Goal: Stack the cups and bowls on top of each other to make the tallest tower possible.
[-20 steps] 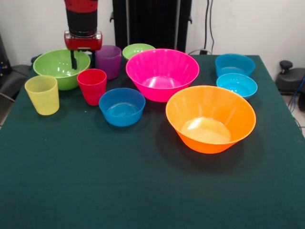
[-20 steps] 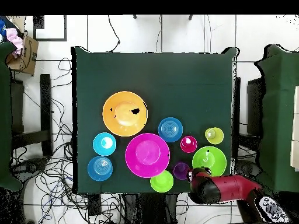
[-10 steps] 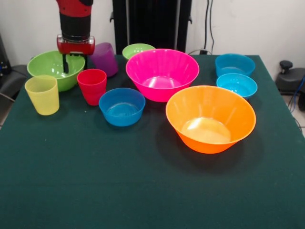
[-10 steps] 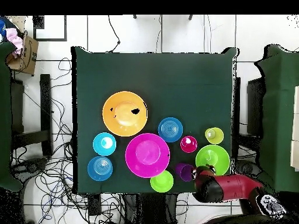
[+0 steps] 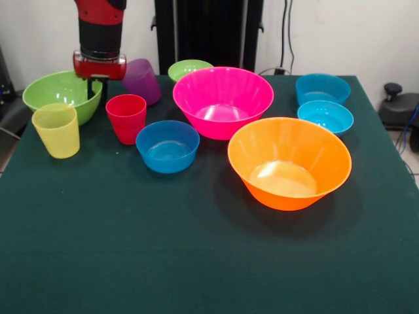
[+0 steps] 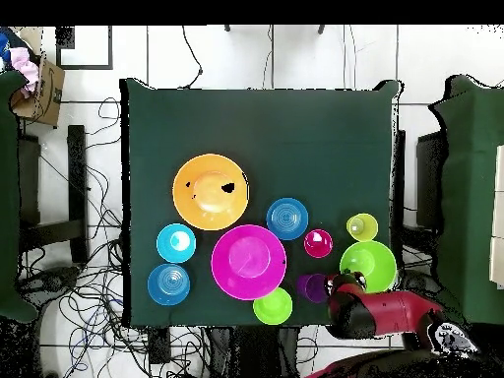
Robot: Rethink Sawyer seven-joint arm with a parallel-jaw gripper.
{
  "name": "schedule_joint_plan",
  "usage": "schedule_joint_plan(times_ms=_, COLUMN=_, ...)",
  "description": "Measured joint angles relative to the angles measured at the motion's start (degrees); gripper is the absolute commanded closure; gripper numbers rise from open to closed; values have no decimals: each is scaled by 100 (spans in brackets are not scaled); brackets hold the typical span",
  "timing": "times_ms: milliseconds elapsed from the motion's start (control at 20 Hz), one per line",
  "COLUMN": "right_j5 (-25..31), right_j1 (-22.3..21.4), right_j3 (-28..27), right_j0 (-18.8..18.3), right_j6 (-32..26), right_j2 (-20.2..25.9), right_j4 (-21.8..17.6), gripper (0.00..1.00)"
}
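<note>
Since a second ago, our gripper (image 5: 97, 88) has carried the medium green bowl (image 5: 57, 91) toward the table's edge at nine o'clock in the front view, and the purple cup (image 5: 141, 81) now leans tilted where it stood upright. We have the bowl's rim pinched between the fingers, one inside and one outside its wall, closed onto it.

Going left to right in the front view, we see the yellow cup (image 5: 56, 129) just in front of the held bowl, the red cup (image 5: 126, 117), then a blue bowl (image 5: 167, 145), the small green bowl (image 5: 188, 68) at twelve o'clock, the pink bowl (image 5: 222, 101), the orange bowl (image 5: 289, 161) toward four o'clock, and two more blue bowls (image 5: 322, 87) (image 5: 325, 116) at two o'clock.

We judge the tower not yet begun: nothing sits on or inside anything else, and every piece stands apart on the green table (image 5: 196, 261). All the stacking is left. The overhead view agrees.
</note>
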Motion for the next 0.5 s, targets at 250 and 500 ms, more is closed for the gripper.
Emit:
schedule_joint_plan(times_ms=250, right_j5=-27, right_j1=5, right_j3=-26, right_j0=66, right_j6=0, right_j2=-58, right_j4=-1, gripper=100)
schedule_joint_plan(times_ms=500, right_j5=-29, right_j1=-13, right_j3=-26, right_j0=74, right_j6=0, right_j2=-98, right_j4=-1, gripper=100)
